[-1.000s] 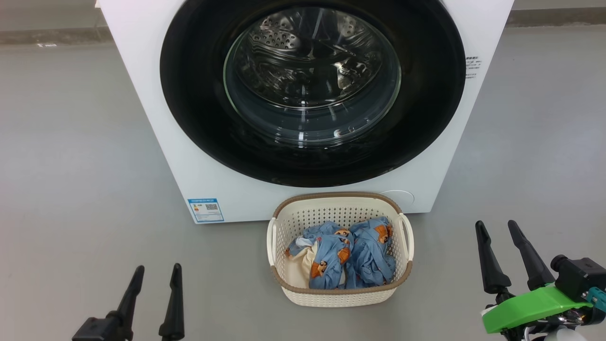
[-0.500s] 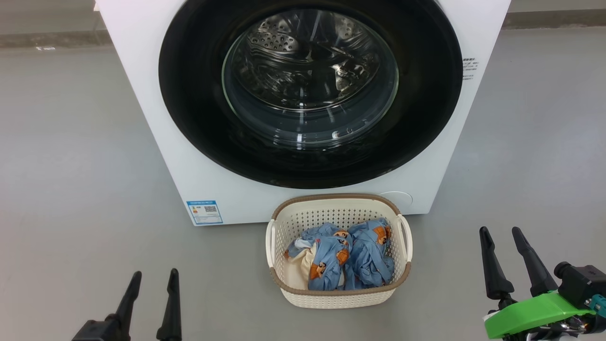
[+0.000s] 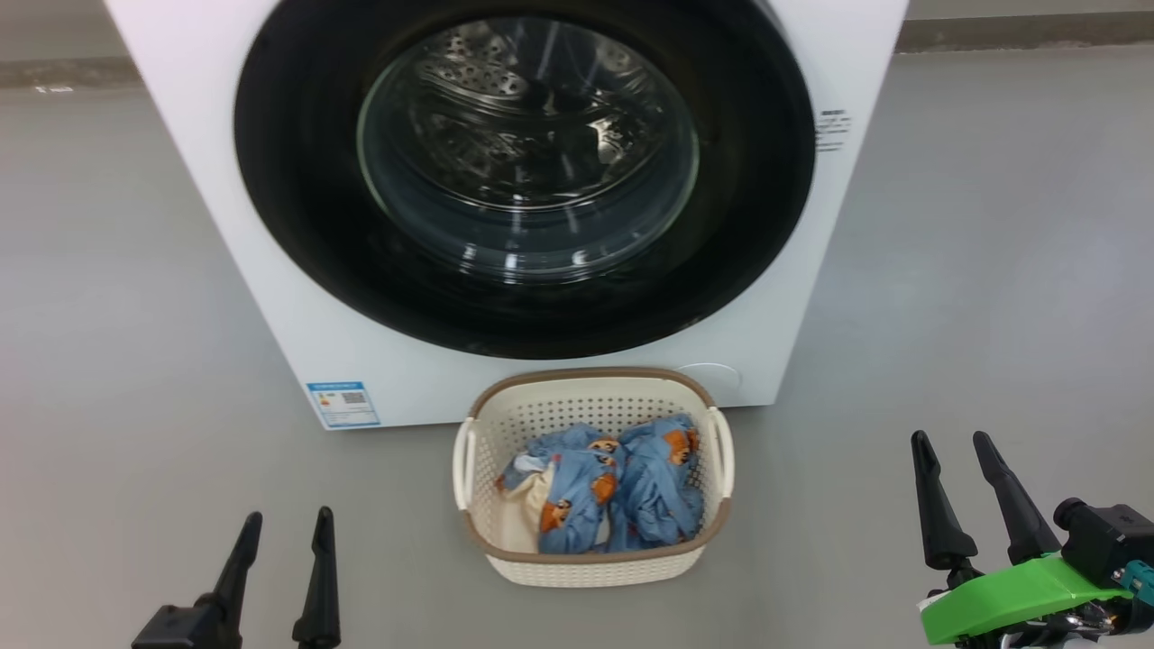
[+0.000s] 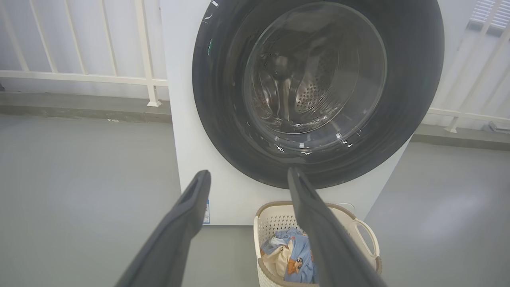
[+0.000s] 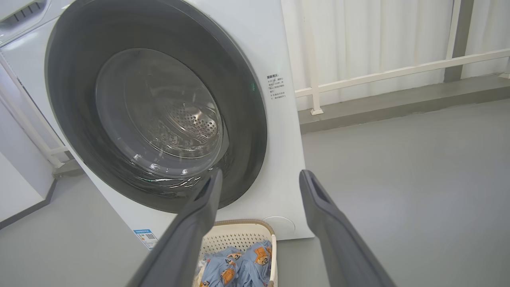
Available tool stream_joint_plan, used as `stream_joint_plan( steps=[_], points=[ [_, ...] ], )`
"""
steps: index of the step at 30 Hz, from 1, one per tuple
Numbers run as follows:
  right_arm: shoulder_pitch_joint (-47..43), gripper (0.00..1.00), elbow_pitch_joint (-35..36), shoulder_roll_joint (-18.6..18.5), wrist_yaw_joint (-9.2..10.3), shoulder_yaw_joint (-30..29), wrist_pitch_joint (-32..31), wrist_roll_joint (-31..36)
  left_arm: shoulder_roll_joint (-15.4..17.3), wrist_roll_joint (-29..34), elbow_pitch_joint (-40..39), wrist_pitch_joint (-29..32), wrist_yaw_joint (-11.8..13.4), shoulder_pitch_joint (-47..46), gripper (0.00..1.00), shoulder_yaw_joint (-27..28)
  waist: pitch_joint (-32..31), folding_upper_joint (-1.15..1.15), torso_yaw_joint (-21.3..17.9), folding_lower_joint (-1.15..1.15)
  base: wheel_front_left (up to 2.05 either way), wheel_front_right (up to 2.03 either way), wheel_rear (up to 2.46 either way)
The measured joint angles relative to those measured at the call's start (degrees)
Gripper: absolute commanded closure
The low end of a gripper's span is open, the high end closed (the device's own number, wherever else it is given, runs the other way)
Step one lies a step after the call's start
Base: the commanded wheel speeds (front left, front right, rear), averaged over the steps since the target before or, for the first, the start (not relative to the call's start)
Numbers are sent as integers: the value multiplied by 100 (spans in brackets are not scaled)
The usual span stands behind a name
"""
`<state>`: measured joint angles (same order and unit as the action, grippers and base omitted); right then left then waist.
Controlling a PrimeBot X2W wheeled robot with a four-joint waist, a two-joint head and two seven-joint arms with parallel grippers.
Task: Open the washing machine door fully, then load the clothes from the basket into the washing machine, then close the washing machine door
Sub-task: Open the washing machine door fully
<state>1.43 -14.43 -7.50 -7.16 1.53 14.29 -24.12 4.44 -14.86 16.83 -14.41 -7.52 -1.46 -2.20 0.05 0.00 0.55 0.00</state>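
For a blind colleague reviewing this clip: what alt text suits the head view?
A white washing machine, its round black-rimmed door shut, stands behind a cream basket of blue printed clothes on a grey floor. The open, empty left tool and right tool sit at the bottom corners.

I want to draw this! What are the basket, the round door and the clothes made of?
The basket looks like matte cream plastic: moulded holes, woven-look rim. The washing machine door seems glossy black plastic around clear glass: it reflects light, the drum shows through. The clothes look like soft printed fabric, probably cotton: crumpled folds.
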Motion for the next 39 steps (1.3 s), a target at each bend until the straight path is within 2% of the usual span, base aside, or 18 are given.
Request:
stream_joint_plan(
  steps=[12, 18, 35, 36, 37, 38, 39],
  points=[
    [2, 0, 18, 0, 0, -2, 0, -1, -8, -35, -13, 0, 0, -94, 0, -36, 66, 0, -11, 0, 122, 122, -245],
    [3, 0, 20, -2, 0, -4, 1, -1, 0, -388, -207, -7, 0, -94, 0, -283, 82, 0, -9, 0, 90, 86, -176],
    [27, 0, 19, 53, 0, -82, 1, -4, 36, -469, -224, -7, 0, -94, 0, -319, 153, 0, 27, 0, 16, 16, -31],
    [37, 4, 12, 78, 0, -112, 1, -20, 33, -474, -224, -7, 0, -94, 0, -320, 156, 0, 33, 0, 0, 0, 0],
    [47, 51, 4, 92, 0, -121, 1, -44, 27, -479, -224, -7, 0, -94, 0, -321, 160, 0, 38, 0, 0, 0, 0],
    [63, 62, -10, 105, 0, -121, 1, -78, 22, -479, -224, -7, 0, -94, 0, -321, 166, 0, 44, 0, 0, 0, 0],
    [87, 91, -25, 119, 0, -112, 1, -112, 13, -479, -224, -7, 0, -94, 0, -323, 170, 0, 52, 0, 0, 0, 0]
  ],
)
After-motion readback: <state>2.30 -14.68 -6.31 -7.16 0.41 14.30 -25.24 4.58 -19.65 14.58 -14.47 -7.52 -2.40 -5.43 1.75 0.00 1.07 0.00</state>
